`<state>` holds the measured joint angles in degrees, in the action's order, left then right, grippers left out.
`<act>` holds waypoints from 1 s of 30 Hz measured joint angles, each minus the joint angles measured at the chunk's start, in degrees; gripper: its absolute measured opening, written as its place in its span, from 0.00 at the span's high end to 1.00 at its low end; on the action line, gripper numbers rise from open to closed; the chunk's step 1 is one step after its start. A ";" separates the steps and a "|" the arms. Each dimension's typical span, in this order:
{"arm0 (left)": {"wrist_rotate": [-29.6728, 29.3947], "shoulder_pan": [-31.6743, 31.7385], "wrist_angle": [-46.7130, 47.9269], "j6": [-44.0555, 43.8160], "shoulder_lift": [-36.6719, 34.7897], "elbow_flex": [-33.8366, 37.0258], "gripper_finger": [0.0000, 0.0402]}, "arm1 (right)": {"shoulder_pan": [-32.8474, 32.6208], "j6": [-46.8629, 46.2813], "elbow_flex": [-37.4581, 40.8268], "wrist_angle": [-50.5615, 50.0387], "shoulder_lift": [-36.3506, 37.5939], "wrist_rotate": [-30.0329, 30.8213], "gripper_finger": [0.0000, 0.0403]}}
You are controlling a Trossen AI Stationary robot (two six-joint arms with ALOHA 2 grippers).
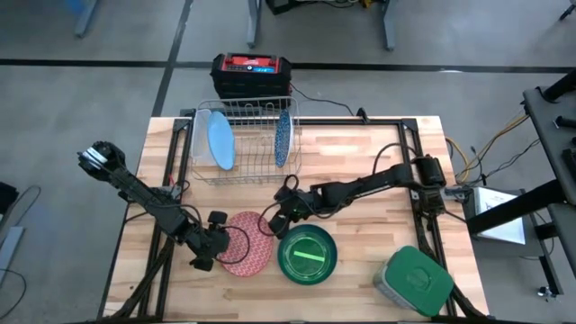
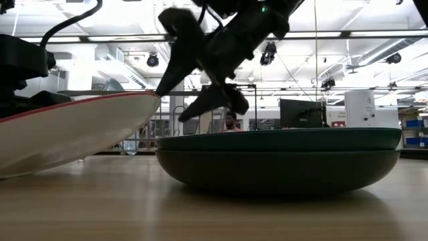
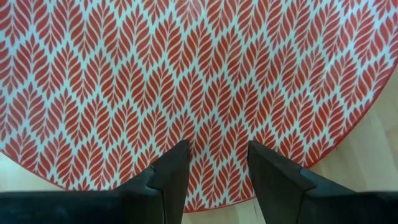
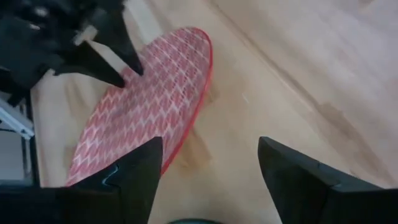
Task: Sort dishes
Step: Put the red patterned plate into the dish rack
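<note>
A round plate with a red leaf pattern [image 1: 250, 245] lies near the table's front, left of a dark green bowl [image 1: 308, 255] with a lime-green inside. In the low view the plate [image 2: 73, 130] is tilted and shows its white underside, and the bowl [image 2: 281, 164] rests on the wood. My left gripper [image 1: 221, 243] is at the plate's left edge, fingers apart [image 3: 217, 155]. My right gripper [image 1: 281, 216] hangs open above the gap between plate and bowl [image 2: 194, 84] and holds nothing [image 4: 211, 180]. My left gripper has both fingertips [image 3: 177, 155] on the plate's patterned top face, just inside its rim [image 3: 214, 200], on the side toward the table's left. The fingers slant down from the left, and nothing is pinched between them. The plate sits tilted, with its edge toward the bowl [image 2: 150, 97] raised.
A wire rack [image 1: 243, 148] at the back holds a light blue plate [image 1: 220, 142] and a blue patterned plate [image 1: 283, 137], both on edge. A black and red box [image 1: 252, 74] stands behind it. A grey container with a green lid [image 1: 414, 281] sits at the front right.
</note>
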<state>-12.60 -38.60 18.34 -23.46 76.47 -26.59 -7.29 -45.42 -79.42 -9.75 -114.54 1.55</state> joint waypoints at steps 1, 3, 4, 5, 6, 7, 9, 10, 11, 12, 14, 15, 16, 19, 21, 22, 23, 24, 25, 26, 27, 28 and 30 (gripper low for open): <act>-0.06 -0.01 -0.07 0.04 0.00 0.01 0.62 | 0.01 -0.43 0.00 0.43 -0.54 -0.12 0.35; -0.16 -0.01 -0.34 0.20 0.07 0.09 0.62 | 0.02 -1.18 0.09 0.69 -1.27 -0.54 0.34; -0.31 -0.01 -0.41 0.22 0.11 0.09 0.62 | 0.02 -1.45 0.09 1.62 -1.68 -0.56 0.33; -0.37 0.02 -0.52 0.24 0.13 0.09 0.62 | 0.02 -1.66 0.03 2.26 -1.81 -0.60 0.32; -0.40 0.02 -0.64 0.24 0.17 0.10 0.62 | 0.03 -1.84 0.02 2.18 -2.03 -0.91 0.32; -0.46 0.02 -0.71 0.25 0.20 0.11 0.62 | 0.03 -1.94 0.04 2.28 -2.38 -1.39 0.32; -0.73 0.02 -0.80 0.24 0.22 0.11 0.62 | 0.01 -2.21 0.04 3.37 -3.02 -2.04 0.32; -0.85 0.02 -0.84 0.24 0.22 0.11 0.62 | -0.06 -2.29 0.04 4.06 -3.35 -2.40 0.33; -1.09 -0.01 -0.91 0.26 0.22 0.11 0.62 | -0.07 -2.38 0.04 5.20 -3.61 -3.13 0.34; -1.50 0.01 -1.12 0.24 0.26 0.13 0.62 | -0.07 -2.60 0.04 6.43 -3.91 -4.02 0.35; -1.70 0.02 -1.34 0.24 0.28 0.17 0.62 | -0.09 -2.74 0.04 9.39 -5.00 -5.89 0.36; -1.85 0.02 -1.50 0.17 0.28 0.21 0.62 | -0.16 -2.76 0.04 10.69 -5.53 -6.75 0.37; -2.10 0.02 -1.90 -0.04 0.28 0.22 0.62 | -0.21 -3.02 0.04 11.81 -6.16 -7.44 0.38; -3.03 0.02 -2.16 -0.73 0.33 0.22 0.62 | -0.26 -3.62 0.07 14.88 -7.46 -8.08 0.41; -3.17 0.02 -2.24 -0.93 0.33 0.22 0.62 | -0.26 -3.66 0.07 15.31 -7.94 -8.08 0.43; -3.28 0.02 -2.31 -1.00 0.31 0.24 0.62 | -0.24 -3.67 0.06 15.36 -8.13 -8.04 0.45; -3.37 0.02 -2.34 -1.01 0.31 0.24 0.62 | -0.22 -3.68 0.07 15.24 -8.20 -7.95 0.46; -3.44 0.02 -2.38 -1.02 0.31 0.24 0.62 | -0.21 -3.66 0.07 15.11 -8.20 -7.62 0.48; -3.63 0.02 -2.41 -1.03 0.31 0.24 0.62 | -0.20 -3.62 0.07 15.16 -8.20 -7.50 0.51; -3.84 0.02 -2.42 -1.03 0.31 0.24 0.62 | -0.20 -3.60 0.07 15.31 -8.20 -7.34 0.53; -4.05 0.02 -2.41 -1.02 0.29 0.24 0.62 | -0.20 -3.36 0.04 15.36 -8.20 -6.98 0.56; -4.30 0.02 -2.41 -0.92 0.26 0.24 0.62 | -0.20 -2.95 0.06 15.25 -8.18 -6.59 0.59; -4.66 0.02 -2.31 -0.43 0.25 0.18 0.62 | -0.22 -2.51 0.07 15.14 -8.12 -6.01 0.66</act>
<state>-17.26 -38.59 16.02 -23.89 76.71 -26.40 -7.51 -47.93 -79.35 5.39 -122.66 -4.46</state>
